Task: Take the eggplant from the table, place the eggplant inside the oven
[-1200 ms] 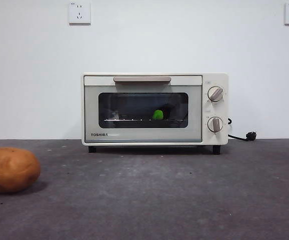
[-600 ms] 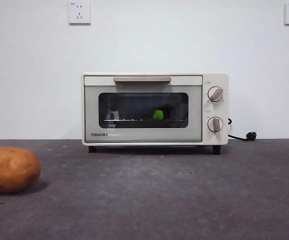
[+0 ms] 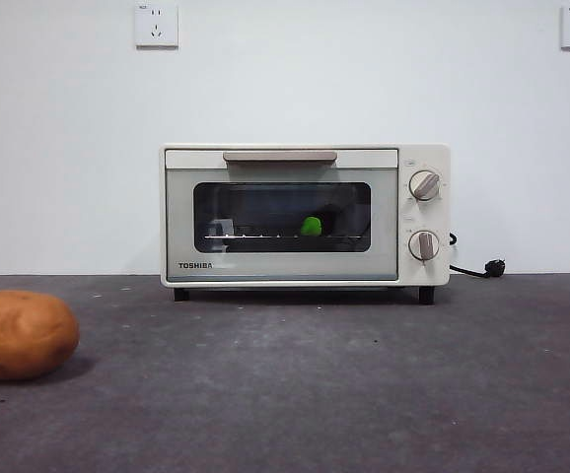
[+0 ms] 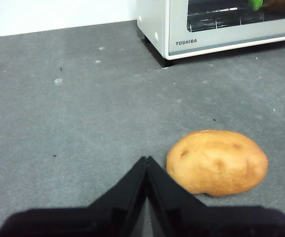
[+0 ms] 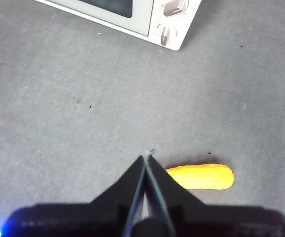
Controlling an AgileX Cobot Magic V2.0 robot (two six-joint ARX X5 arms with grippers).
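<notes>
At the back of the table (image 3: 364, 394), in the front view, the oven (image 3: 305, 215) stands against the white wall with its door shut and its handle (image 3: 280, 156) along the top of the door. Through the dark glass a bright green spot shows on the rack; this I take to be the stem cap of the eggplant (image 3: 311, 226), whose purple body cannot be made out behind the glass. A potato (image 3: 21, 334) lies on the table well apart from the oven, near the picture's edge. No arm appears in this view.

In the left wrist view, the left gripper (image 4: 146, 160) hangs above the table with its two jaws pressed together at the tips, holding nothing. The potato (image 4: 216, 162) lies just beside it. The corner of the oven (image 4: 216, 29) shows further away, and the green spot (image 4: 254, 4) is visible behind its window.

In the right wrist view, the right gripper (image 5: 145, 159) also has its jaws closed together and empty. A yellow corn-like toy (image 5: 201, 177) lies near it on the table, and the knob end of the oven (image 5: 167, 24) is well apart.

My judgement: the eggplant is already inside and the door is closed, so the task looks finished; nothing seems left to do.
</notes>
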